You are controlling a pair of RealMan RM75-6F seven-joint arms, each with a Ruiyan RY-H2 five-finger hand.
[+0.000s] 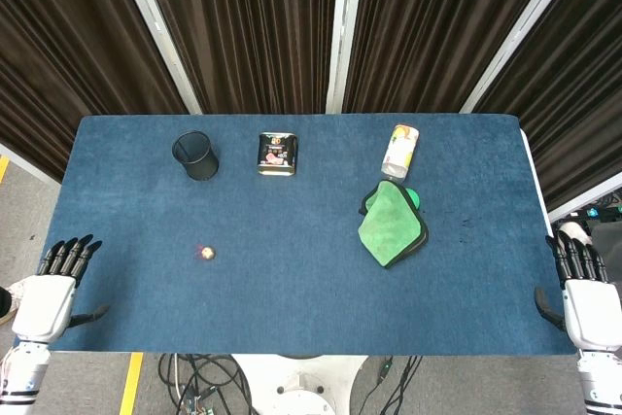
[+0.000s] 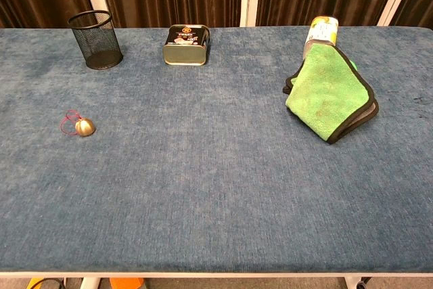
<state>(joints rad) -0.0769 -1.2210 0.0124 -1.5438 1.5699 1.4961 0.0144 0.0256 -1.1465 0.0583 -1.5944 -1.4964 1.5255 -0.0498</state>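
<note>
Right now we see both hands resting off the near corners of the blue table [image 1: 292,308], and neither one holds or touches anything. Our left hand [image 1: 53,289] sits just past the table's near left edge, fingers straight, lying side by side and pointing away from us, thumb out to the side toward the table. Our right hand [image 1: 583,293] mirrors it at the near right edge, fingers likewise straight and empty, thumb turned inward. Neither hand appears in the chest view. Nearest the left hand is a small gold bell [image 1: 206,254] with a red loop of cord; in the chest view the cord [image 2: 69,122] trails off to the bell's left. Nearest the right hand is a green cloth [image 1: 392,224], folded, dark-edged, its long axis running from the far side toward the near right. Its far end lies against a white and yellow canister [image 1: 399,151] that is tipped on its side, long axis roughly front to back, one end facing us. Along the far side we also find a black mesh cup [image 1: 195,155] standing upright with its mouth up, and a little to its right a squarish tin [image 1: 277,154] with a printed label.
</note>
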